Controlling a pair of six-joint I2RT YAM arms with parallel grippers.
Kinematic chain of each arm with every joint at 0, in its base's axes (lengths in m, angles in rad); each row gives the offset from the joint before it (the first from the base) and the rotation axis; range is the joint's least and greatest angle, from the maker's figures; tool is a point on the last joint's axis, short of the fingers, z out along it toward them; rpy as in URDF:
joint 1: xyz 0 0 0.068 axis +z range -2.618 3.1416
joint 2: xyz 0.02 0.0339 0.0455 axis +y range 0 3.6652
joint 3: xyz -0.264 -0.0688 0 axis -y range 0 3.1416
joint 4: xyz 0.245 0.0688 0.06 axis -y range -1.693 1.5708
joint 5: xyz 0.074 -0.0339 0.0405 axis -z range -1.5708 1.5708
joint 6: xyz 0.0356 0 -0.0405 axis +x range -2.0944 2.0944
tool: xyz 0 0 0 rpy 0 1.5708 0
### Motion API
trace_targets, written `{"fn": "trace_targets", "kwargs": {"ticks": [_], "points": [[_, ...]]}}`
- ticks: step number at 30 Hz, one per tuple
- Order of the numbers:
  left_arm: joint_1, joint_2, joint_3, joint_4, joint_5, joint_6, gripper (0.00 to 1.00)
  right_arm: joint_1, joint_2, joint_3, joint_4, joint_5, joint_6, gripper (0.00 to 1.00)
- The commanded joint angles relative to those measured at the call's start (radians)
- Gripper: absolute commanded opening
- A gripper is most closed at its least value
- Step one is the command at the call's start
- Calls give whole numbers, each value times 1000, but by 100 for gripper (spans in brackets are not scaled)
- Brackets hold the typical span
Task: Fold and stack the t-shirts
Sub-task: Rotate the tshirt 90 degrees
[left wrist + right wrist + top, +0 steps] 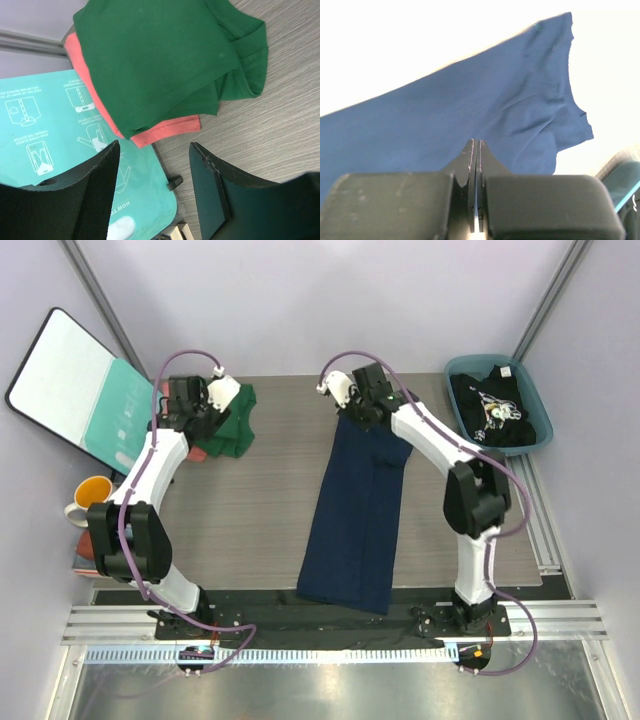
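Right gripper (476, 145): fingers shut at far end of navy t-shirt (352, 520), pinch unconfirmed. Shirt's long axis runs far-to-near down the surface (250, 510) toward the bases. Left gripper (154, 150), fingers partly apart, sits well aside by green t-shirt (160, 60).

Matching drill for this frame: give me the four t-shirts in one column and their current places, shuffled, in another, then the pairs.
Things:
1. navy t-shirt
2. green t-shirt
3. black t-shirt
4. pink t-shirt

Places:
A. inside the blue bin, far right
B. under another shirt, only its edge showing
C. spread lengthwise down the middle of the table
D. on top of another shirt, far left

Pairs: 1-C, 2-D, 3-A, 4-B
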Motion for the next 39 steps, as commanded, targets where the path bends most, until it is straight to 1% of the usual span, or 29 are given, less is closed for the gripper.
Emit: {"fn": "trace_targets", "kwargs": {"ticks": [1,2,5,9,17,21,27,30,32,33,34,35,39], "points": [[-9,2,2,4,32,-20,59,-36,196,131,71,161,-28,1],[-9,4,3,4,32,-22,58,-41,260,163,88,170,-30,1],[-9,13,2,3,28,-24,57,-53,357,268,123,212,-57,1],[-9,17,-6,3,17,-7,57,-61,427,344,139,221,-76,1],[-10,59,18,-3,-4,-13,55,-65,545,384,157,187,-193,1],[-9,83,40,-12,-8,-17,54,-70,653,490,157,161,-217,1],[-9,103,49,-16,-14,-19,54,-68,746,611,169,106,-243,1],[-10,110,48,-17,-18,-36,54,-65,769,607,241,84,-286,1],[-16,111,43,-19,-24,-42,53,-62,778,592,313,74,-333,1],[-18,110,37,-20,-27,-48,53,-61,781,572,377,71,-348,1],[-21,110,34,-22,-30,-51,53,-58,783,567,399,63,-365,1],[-25,110,31,-25,-32,-53,53,-56,793,562,416,22,-407,1],[-35,111,15,-25,-49,-59,52,-48,850,634,471,-8,-465,1]]}}
